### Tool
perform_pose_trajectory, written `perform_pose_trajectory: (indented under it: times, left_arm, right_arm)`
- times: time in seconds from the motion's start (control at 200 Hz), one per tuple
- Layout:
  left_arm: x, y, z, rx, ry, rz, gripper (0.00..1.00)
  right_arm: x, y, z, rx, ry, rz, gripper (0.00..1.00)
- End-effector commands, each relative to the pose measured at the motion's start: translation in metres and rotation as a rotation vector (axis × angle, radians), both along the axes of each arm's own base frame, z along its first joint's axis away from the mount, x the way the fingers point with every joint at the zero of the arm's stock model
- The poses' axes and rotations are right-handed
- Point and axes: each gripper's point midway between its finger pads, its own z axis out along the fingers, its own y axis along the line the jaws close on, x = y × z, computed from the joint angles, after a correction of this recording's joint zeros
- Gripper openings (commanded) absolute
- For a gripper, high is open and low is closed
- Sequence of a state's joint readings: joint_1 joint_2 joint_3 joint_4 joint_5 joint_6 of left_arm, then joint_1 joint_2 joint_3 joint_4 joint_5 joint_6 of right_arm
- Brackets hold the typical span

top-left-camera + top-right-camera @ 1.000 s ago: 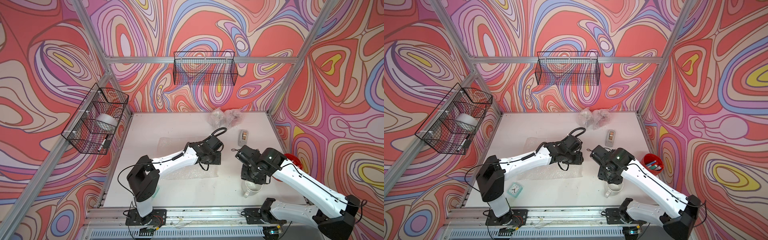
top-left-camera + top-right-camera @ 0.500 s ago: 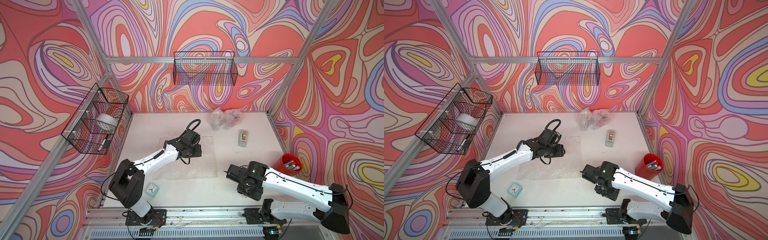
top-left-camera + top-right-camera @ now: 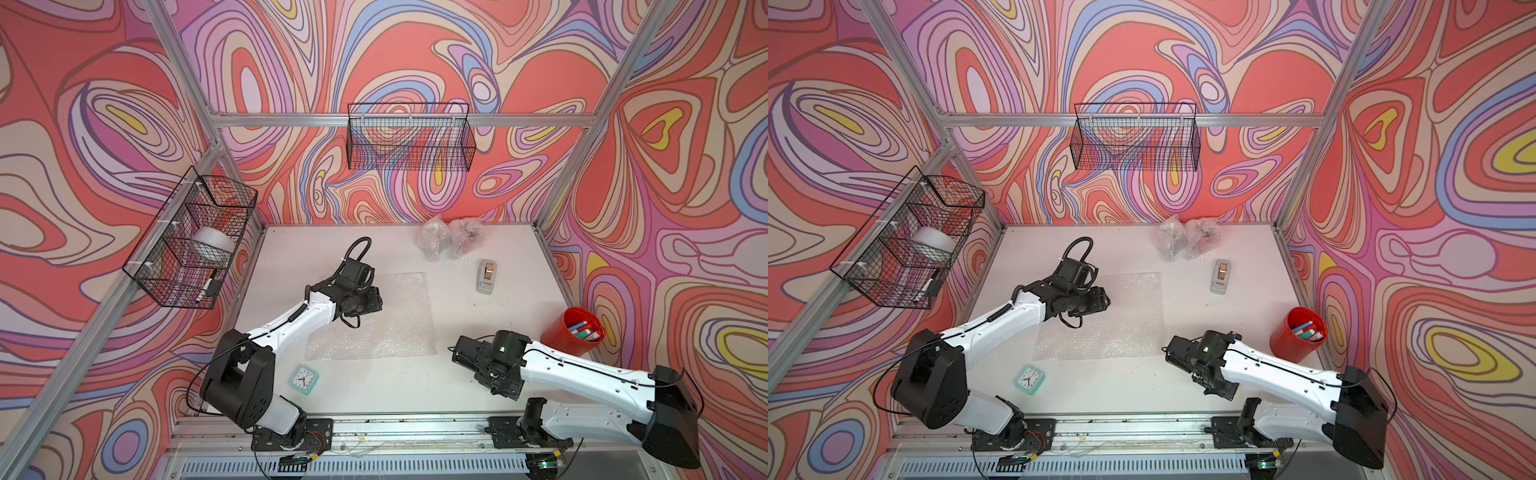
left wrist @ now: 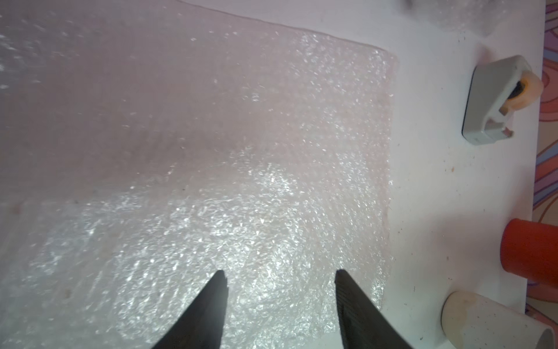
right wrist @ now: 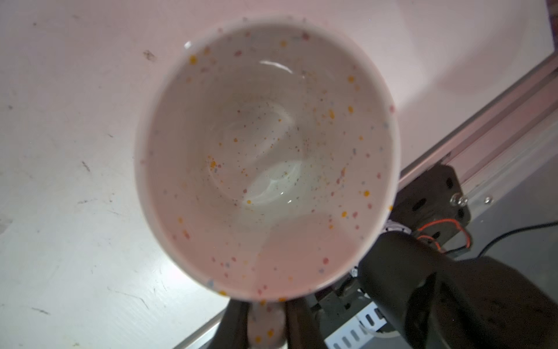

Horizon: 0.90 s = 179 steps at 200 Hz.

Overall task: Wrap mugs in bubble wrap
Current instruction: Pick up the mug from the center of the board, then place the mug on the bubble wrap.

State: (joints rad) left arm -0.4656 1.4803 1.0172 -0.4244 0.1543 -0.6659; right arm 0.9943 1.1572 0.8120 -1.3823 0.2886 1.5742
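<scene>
- The bubble wrap (image 4: 241, 181) is clear plastic, bumpy, and it glints where light falls on it.
- The mug (image 5: 265, 136) looks like glazed ceramic: glossy, smooth, white with small coloured speckles.
- The table (image 5: 60, 151) is matt white, with scuffs and small dark marks.
- The dispenser (image 4: 489, 99) is smooth grey plastic, rather matt.
- The cup (image 3: 559, 336) is smooth red plastic with a light sheen.
- The basket (image 3: 409, 166) is thin black metal wire.
- The frame (image 3: 291, 119) is bare silvery metal.
- My left fingers (image 4: 356, 314) are matt black.
</scene>
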Motion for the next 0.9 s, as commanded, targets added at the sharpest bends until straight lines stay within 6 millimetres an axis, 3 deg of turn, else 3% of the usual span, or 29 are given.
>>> perform_pose_trajectory:
  times: [0.0,0.1,0.265,0.381,0.571,0.721,0.891]
  left_arm:
    - [0.005,0.017,0.02,-0.057,-0.041,0.047,0.6]
    - [0.009,0.045,0.03,-0.085,-0.058,0.127,0.6]
    - [0.008,0.093,0.036,-0.116,-0.057,0.252,0.61]
    - [0.004,0.122,0.026,-0.115,-0.019,0.325,0.61]
    - [-0.003,0.146,0.025,-0.133,-0.015,0.391,0.63]
    - [-0.009,0.155,0.028,-0.131,-0.02,0.408,0.63]
    - [-0.013,0.16,0.026,-0.139,-0.014,0.412,0.63]
  right_arm:
    - [0.034,0.0,0.034,-0.082,-0.145,0.084,0.03]
    - [0.06,0.027,0.054,-0.087,-0.186,0.195,0.0]
    - [0.119,0.12,0.081,0.022,-0.284,0.409,0.0]
    - [0.155,0.187,0.073,0.064,-0.296,0.545,0.0]
    - [0.184,0.276,0.041,0.087,-0.272,0.718,0.0]
    - [0.201,0.315,0.034,0.074,-0.297,0.777,0.0]
    - [0.202,0.331,0.023,0.056,-0.281,0.803,0.0]
